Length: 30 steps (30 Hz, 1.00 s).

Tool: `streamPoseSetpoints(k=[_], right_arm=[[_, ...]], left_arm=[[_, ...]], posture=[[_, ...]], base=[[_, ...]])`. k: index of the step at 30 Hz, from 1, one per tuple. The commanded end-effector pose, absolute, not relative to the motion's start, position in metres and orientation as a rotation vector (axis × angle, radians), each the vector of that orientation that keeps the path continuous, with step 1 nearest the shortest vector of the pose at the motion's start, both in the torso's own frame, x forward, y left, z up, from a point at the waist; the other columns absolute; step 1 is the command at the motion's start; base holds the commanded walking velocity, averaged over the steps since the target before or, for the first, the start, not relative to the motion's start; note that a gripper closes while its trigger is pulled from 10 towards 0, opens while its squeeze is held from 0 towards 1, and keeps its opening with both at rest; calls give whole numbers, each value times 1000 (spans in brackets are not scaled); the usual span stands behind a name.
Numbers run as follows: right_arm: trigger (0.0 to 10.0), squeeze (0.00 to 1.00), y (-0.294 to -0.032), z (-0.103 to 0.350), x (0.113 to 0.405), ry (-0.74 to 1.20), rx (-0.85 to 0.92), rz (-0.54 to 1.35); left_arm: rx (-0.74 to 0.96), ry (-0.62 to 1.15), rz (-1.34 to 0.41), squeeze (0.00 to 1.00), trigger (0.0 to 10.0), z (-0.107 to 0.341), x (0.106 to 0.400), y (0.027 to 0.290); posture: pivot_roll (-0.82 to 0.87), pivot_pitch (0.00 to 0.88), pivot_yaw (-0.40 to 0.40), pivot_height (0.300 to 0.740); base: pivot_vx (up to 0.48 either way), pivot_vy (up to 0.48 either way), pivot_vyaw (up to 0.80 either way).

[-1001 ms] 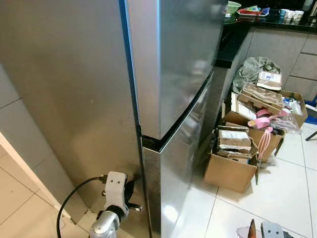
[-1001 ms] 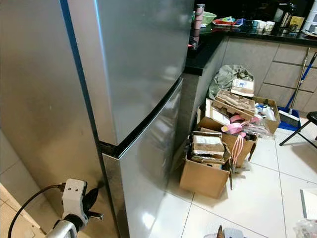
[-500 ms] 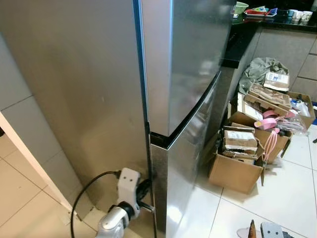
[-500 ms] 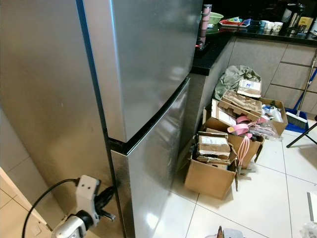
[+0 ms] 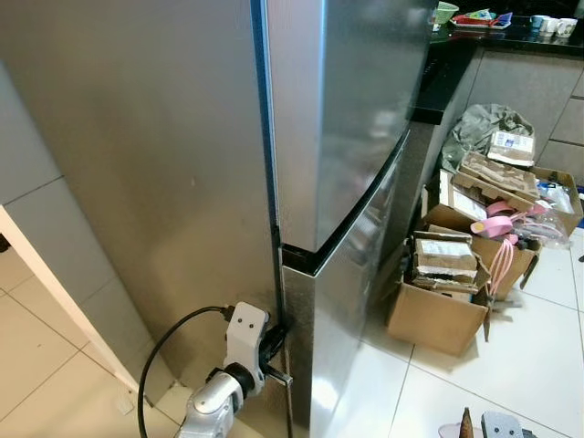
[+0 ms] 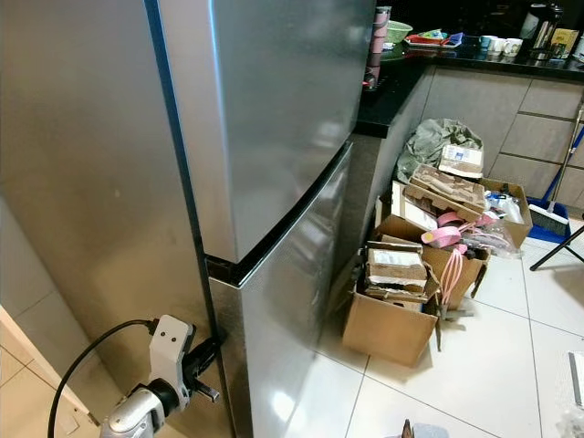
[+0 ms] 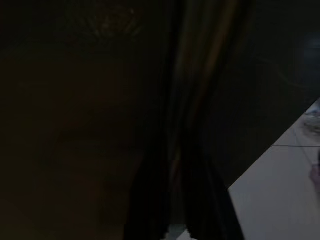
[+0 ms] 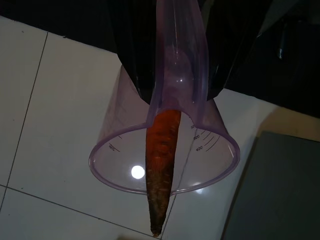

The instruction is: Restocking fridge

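The steel fridge [image 5: 356, 109] stands with both doors closed; its lower door [image 5: 351, 301] begins below a dark seam. My left gripper [image 5: 274, 349] is low down, right against the left edge of the lower door, with its white wrist block [image 5: 246, 333] just behind. The left wrist view is nearly black, with a vertical edge [image 7: 175, 125] faintly visible. My right gripper [image 8: 175, 65] is shut on the handle of a clear purple measuring cup [image 8: 210, 150], held above the floor. An orange carrot [image 8: 162, 150] sticks out of the cup. The carrot tip [image 5: 466, 422] pokes up at the bottom of the left eye view.
Open cardboard boxes [image 5: 438, 292] full of packets and pink items crowd the floor right of the fridge. A black counter [image 5: 438, 73] abuts the fridge. A grey-green bag [image 5: 474, 128] lies behind the boxes. A tiled wall [image 5: 55, 219] stands left. A broom [image 6: 547, 214] leans far right.
The camera has shifted slightly. My left gripper has risen and closed in on the lower door's edge. The fridge doors stay closed.
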State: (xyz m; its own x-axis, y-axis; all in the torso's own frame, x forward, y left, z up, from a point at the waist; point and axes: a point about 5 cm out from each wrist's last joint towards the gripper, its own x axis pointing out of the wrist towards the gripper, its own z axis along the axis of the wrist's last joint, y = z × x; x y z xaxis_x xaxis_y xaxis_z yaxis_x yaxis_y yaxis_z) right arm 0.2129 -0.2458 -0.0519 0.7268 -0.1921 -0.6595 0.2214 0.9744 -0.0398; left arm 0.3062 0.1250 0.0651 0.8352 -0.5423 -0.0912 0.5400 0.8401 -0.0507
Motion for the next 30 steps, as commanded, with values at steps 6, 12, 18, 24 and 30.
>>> streamPoseSetpoints(k=[6, 12, 18, 24, 30], right_arm=[[10000, 0, -248, -57, 203, 751, 53, -237], [10000, 0, -243, -60, 202, 768, 88, -197], [10000, 0, -239, -60, 203, 768, 97, -183], [10000, 0, -234, -61, 204, 776, 96, -138], [10000, 0, -213, -55, 219, 721, 50, 52]], left_arm=[[-79, 142, -805, 1000, 10000, 66, 294, 95], [-229, 343, -1207, 1000, 10000, 64, 255, 72], [-298, 348, -1171, 0, 10000, 65, 255, 79], [-356, 346, -1074, 0, 10000, 67, 258, 94], [-4, 520, -478, 0, 10000, 20, 277, 154]], posture=[[-31, 116, 14, 740], [-31, 117, 17, 740], [-30, 117, 18, 740], [-26, 118, 16, 740], [-23, 120, 20, 740]], base=[[0, 0, 0], [0, 0, 0], [0, 0, 0], [0, 0, 0], [0, 0, 0]])
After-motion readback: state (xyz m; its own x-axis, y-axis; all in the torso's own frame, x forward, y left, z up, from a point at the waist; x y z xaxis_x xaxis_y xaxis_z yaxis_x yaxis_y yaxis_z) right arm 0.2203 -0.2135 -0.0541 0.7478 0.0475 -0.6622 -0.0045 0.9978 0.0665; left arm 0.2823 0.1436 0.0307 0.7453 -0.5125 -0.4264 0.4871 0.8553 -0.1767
